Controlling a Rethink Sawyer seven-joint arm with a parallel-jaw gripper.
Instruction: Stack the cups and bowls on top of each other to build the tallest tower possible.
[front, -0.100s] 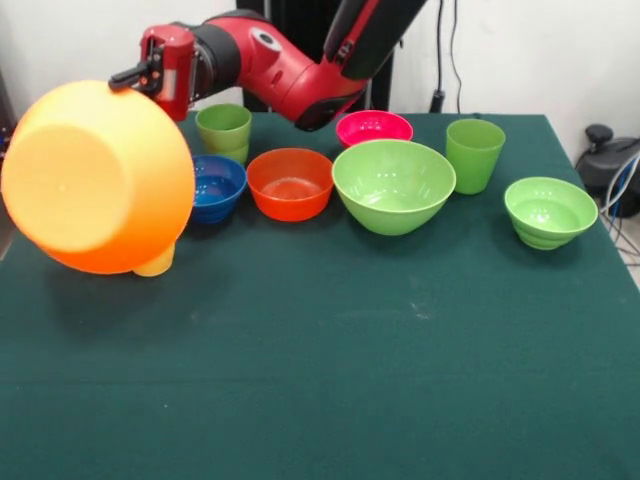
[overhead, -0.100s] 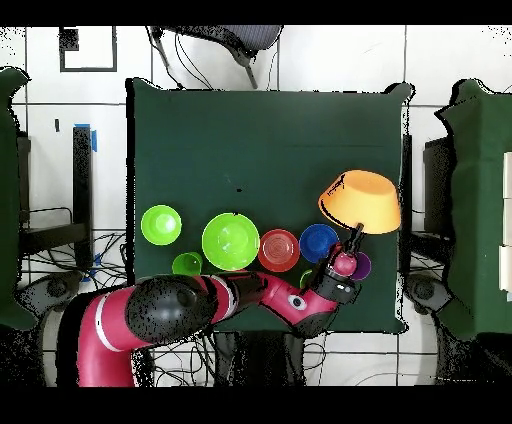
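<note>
The huge orange bowl (front, -0.100s: 97, 178) hangs tilted off the table (front, -0.100s: 320, 380), rim pinched by the tool (overhead, -0.100s: 352, 238), apparently being turned over as the tower's base; a yellow cup (front, -0.100s: 157, 262) stands beneath.

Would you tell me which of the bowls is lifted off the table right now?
The huge orange bowl, tilted with its underside facing the front camera; the other bowls all sit upright on the green table.

No text, label, brand, number or sign can be read anywhere: not on the bowls, the cups, the arm or the green tabletop.
</note>
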